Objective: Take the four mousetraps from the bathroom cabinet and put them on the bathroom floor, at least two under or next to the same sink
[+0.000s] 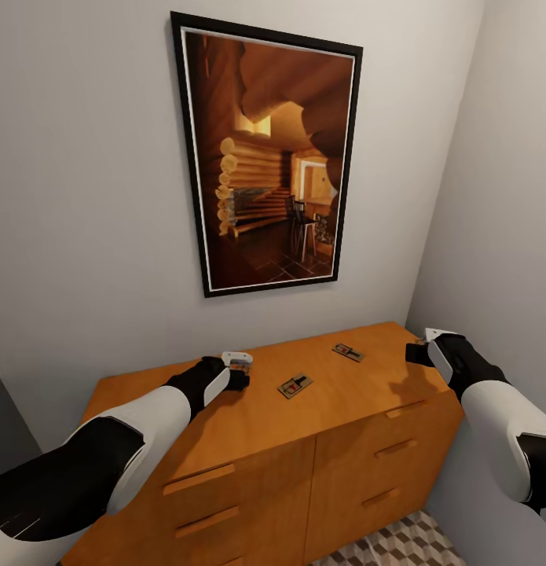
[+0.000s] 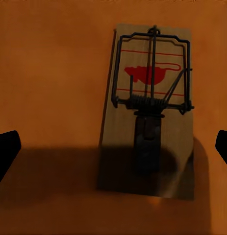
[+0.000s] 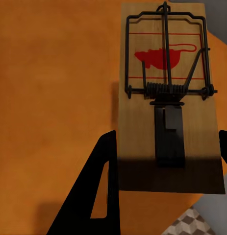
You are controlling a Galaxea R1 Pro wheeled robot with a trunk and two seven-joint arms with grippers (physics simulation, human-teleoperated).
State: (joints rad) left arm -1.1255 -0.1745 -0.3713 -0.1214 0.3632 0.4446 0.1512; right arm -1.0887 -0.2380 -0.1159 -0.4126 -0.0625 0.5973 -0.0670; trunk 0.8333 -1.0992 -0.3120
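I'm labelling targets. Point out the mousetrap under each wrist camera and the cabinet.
left-wrist mousetrap (image 2: 148, 117), left wrist view, spring coil.
right-wrist mousetrap (image 3: 168, 105), right wrist view, black plate.
cabinet (image 1: 359, 393), head view, bare top.

walls (image 1: 84, 196): plain pale grey | corner: right | framed log-cabin picture (image 1: 266, 161): hung on wall

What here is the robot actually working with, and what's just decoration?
Part of the job:
- two mousetraps on the cabinet top
- mousetrap under left gripper
- mousetrap under right gripper
- wooden cabinet
- patterned floor tiles

Just there:
- framed log-cabin picture
- grey walls
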